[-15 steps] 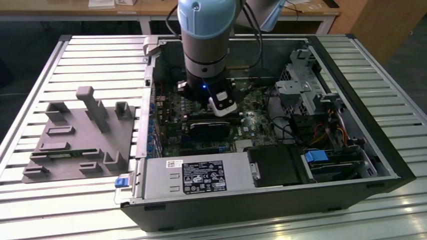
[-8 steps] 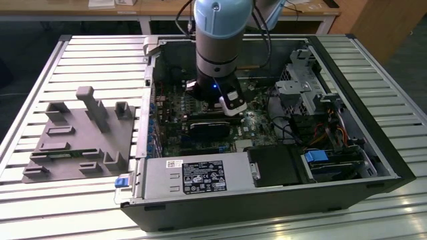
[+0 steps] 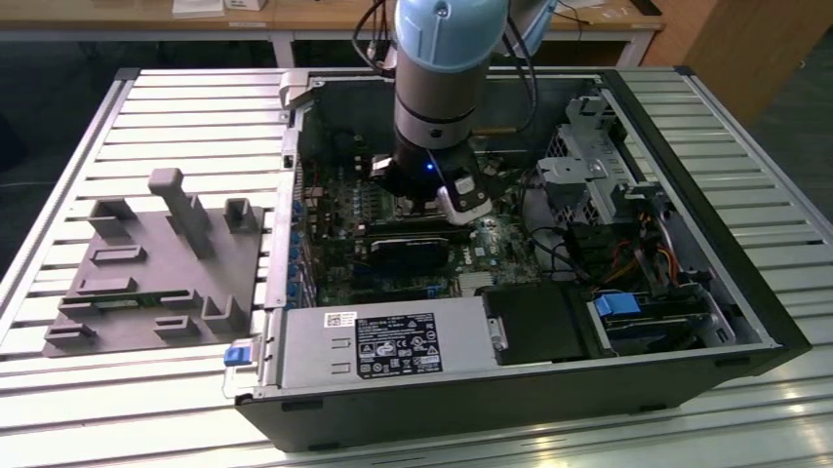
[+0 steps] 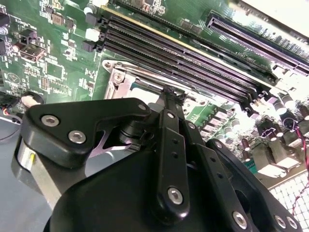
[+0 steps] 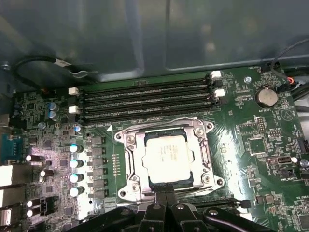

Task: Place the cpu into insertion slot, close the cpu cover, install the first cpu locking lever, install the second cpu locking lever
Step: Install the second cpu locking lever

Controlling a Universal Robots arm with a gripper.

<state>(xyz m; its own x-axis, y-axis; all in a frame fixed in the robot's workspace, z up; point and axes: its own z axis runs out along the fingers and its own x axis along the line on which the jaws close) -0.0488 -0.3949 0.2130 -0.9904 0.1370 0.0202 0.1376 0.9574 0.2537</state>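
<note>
Open PC case (image 3: 768, 331) lying on a slatted table (image 3: 195, 107), arm (image 3: 443, 78) reaching down into it from above. Inside the case: green motherboard (image 5: 260, 145), grey power supply (image 3: 377, 346) along the near wall, black drive box (image 3: 540, 322) beside it, metal drive cage (image 3: 586, 166) and a tangle of cables (image 3: 638, 263) toward the exterior view's right. Outside the case, on the exterior view's left, a grey fixture (image 3: 143, 268) with upright posts. On the board, four long black memory slots (image 5: 145, 99) just beside the socket (image 5: 126, 162); a row of capacitors (image 5: 75, 169) on another side of it, a coin battery (image 5: 265, 96) well apart. CPU (image 5: 166, 157) seated flat in the socket, silver top showing through the window of the cover (image 5: 205, 154) — cover lying down over it, wire lever (image 5: 145, 124) running along the memory-slot edge of the frame. Gripper (image 5: 165, 187) right at the socket's edge opposite the memory slots, fingertips together, touching or just over the frame rim; cannot tell which. In the second wrist view, black gripper linkage (image 4: 169, 159) blocking most of the socket (image 4: 120, 79), with memory slots (image 4: 183, 53) running past behind it.
</note>
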